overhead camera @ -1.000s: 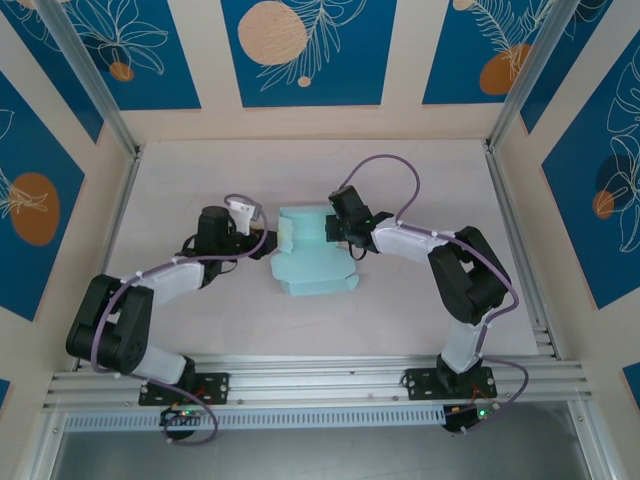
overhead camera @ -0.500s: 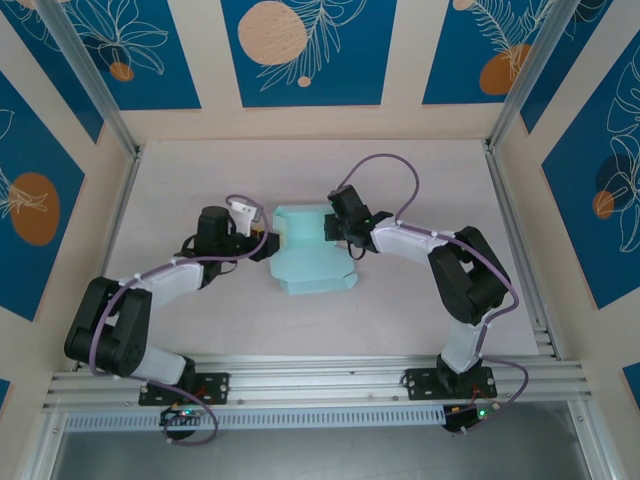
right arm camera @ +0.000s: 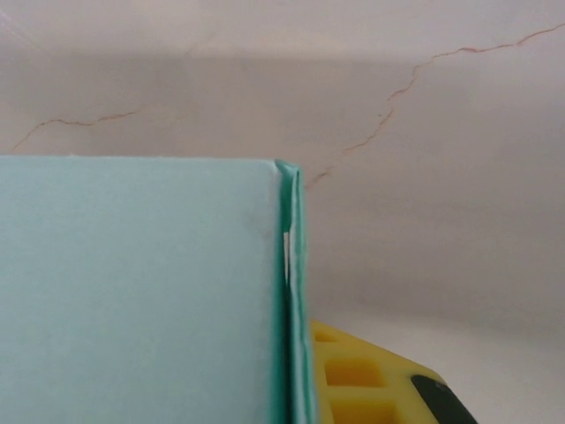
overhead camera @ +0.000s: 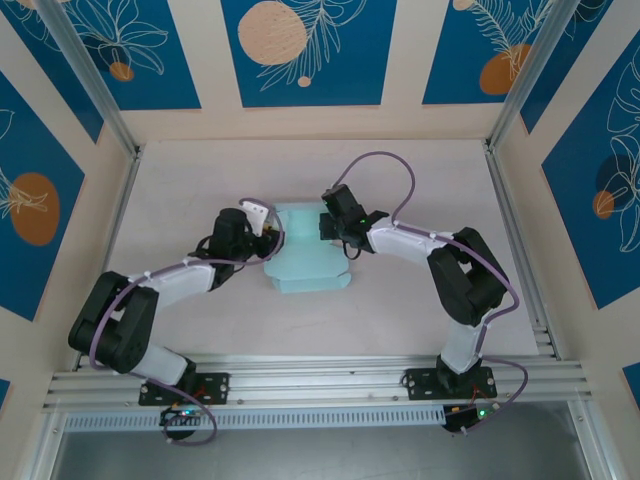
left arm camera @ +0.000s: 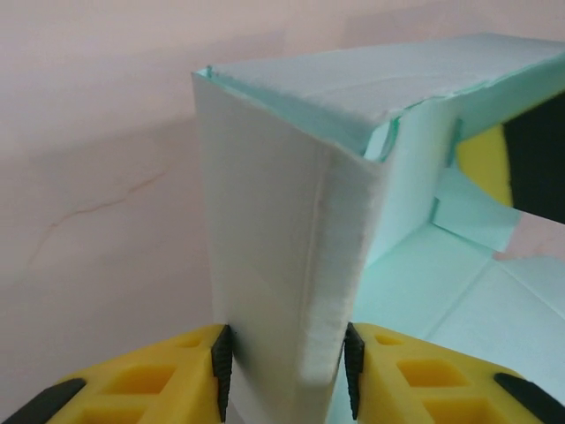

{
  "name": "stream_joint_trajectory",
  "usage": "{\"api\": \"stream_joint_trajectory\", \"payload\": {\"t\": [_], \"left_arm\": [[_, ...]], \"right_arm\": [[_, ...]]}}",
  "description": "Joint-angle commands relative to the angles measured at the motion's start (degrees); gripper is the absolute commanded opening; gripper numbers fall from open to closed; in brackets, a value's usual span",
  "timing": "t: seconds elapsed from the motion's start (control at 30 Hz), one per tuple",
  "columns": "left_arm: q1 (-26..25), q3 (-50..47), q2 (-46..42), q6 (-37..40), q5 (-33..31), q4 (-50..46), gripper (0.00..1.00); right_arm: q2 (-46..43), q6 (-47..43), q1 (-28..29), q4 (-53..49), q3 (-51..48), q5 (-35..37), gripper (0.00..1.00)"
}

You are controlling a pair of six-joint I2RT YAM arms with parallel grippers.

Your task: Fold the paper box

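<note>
On the pale pink table (overhead camera: 420, 180), the left gripper (left arm camera: 287, 358) has the upright left wall of the box (overhead camera: 310, 265) between its part-open yellow fingers, not yet closed on it. The right gripper (overhead camera: 332, 228) sits at the box's far right wall. One finger (right arm camera: 371, 380) lies against the card, but whether it grips is unclear. The box lies mid-table, long axis near to far.

No text, number, brand or sign can be read on any surface. The paper box (overhead camera: 310, 262) is plain, unprinted card, and the wall panels (overhead camera: 300, 50) carry only leaf-and-circle ornament without lettering.
</note>
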Motion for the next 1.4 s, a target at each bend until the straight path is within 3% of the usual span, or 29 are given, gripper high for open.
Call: {"api": "stream_joint_trajectory", "payload": {"t": [0.0, 0.27, 0.67, 0.8, 0.9, 1.13, 1.37], "left_arm": [[-1.1, 1.18, 0.98, 2.84, -9.13, 2.67, 0.37], [-1.27, -0.44, 1.86, 3.11, -17.05, 9.65, 0.29], [-1.36, -0.17, 1.12, 3.13, -14.21, 9.34, 0.3], [-1.33, -1.46, -1.68, 2.98, -16.2, 7.71, 0.08], [-1.36, -1.81, -2.94, 3.07, -18.27, 6.55, 0.07], [-1.35, -1.44, -0.77, 1.22, -28.05, 8.45, 0.08], [-1.36, 2.83, 3.77, -7.28, -46.47, 2.97, 0.1]], "right_arm": [[-0.12, 1.05, 1.96, -1.03, 2.42, 0.25, 0.0], [-0.69, 1.2, 3.47, -2.21, 3.2, 0.87, 0.0], [-0.21, 1.34, 4.01, -3.39, 4.04, 2.37, 0.0], [0.58, 1.41, 3.92, -4.03, 4.82, 2.8, 0.0], [1.33, 1.57, 3.93, -4.38, 5.56, 2.51, 0.0], [1.36, 3.3, 5.1, -5.46, 6.61, 2.54, 0.0], [2.78, 9.08, 8.94, -11.02, 9.57, 4.69, 0.0]]}}
